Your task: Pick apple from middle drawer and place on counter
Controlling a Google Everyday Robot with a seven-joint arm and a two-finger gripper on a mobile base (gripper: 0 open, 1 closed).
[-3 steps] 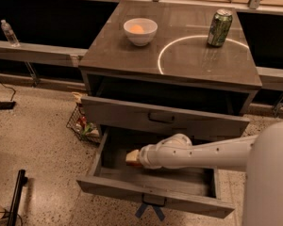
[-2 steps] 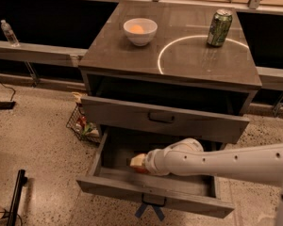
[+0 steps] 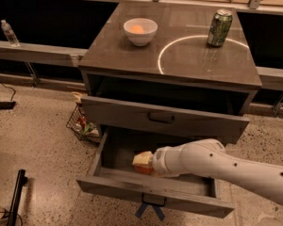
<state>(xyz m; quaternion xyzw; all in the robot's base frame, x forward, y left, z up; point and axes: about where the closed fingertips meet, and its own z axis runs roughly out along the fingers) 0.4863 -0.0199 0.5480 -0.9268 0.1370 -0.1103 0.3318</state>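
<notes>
My gripper sits inside the open middle drawer, right over the apple, which shows only as a red-orange sliver beneath it. My arm runs off the right edge. The blue crossed strips under the handle end above the bottom edge. Only the top of the pale-orange fruit clears the white bowl. The wire basket is partly hidden behind the drawer's side.
</notes>
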